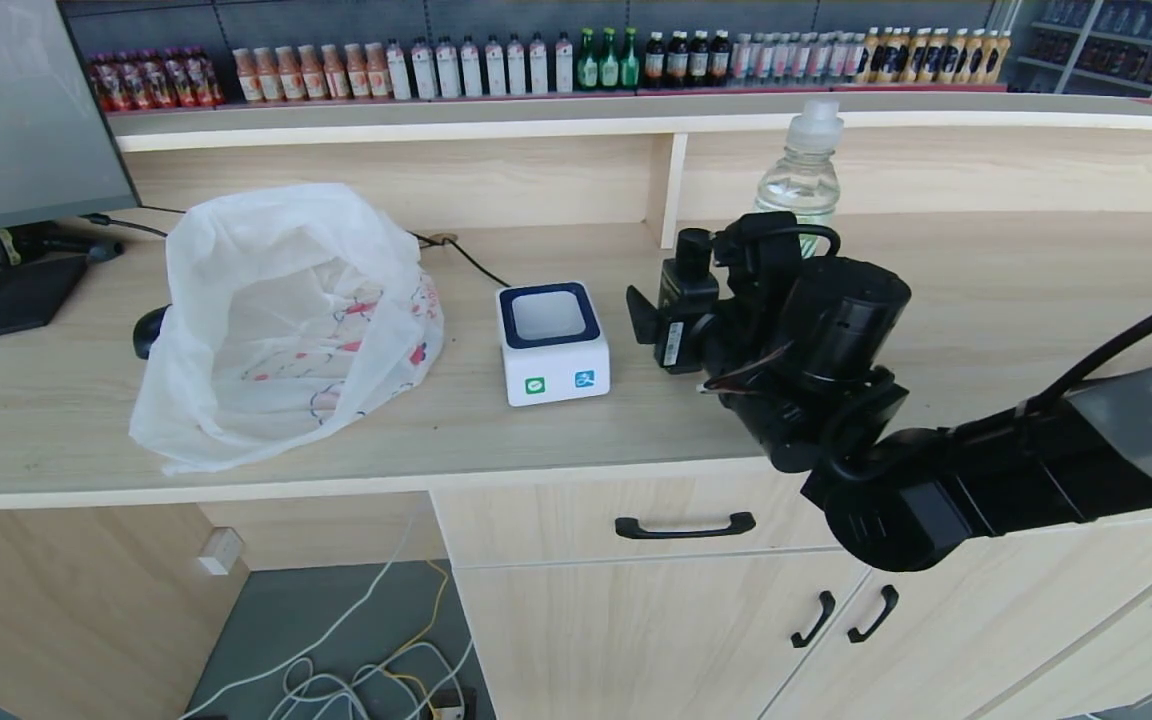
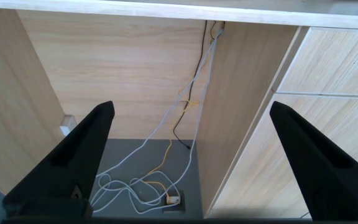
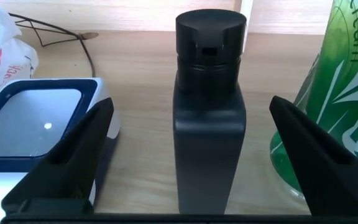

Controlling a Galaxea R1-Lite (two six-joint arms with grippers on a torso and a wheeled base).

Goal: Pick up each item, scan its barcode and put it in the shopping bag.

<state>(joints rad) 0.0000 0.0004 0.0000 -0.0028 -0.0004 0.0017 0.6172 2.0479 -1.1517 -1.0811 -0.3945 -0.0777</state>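
Two bottles stand on table (image 1: pixel 986 290) | step: grasping one | right jaws apart, lined up on upright black bottle (image 3: pixel 209 118) between scanner (image 1: pixel 553 340) and clear bottle (image 1: pixel 801 175) | left jaws apart, below table | next: close, lift, show barcode to scanner, then shopping bag (image 1: pixel 276 320)

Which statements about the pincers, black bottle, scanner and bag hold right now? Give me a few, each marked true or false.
1. The right pincer is open, with the black bottle standing upright between its fingers. True.
2. The black bottle lies inside the shopping bag. False: it stands on the counter beside the scanner.
3. The scanner sits between the shopping bag and the black bottle. True.
4. The left pincer holds the clear bottle. False: it is open and empty, below the counter top; the clear bottle stands on the counter.
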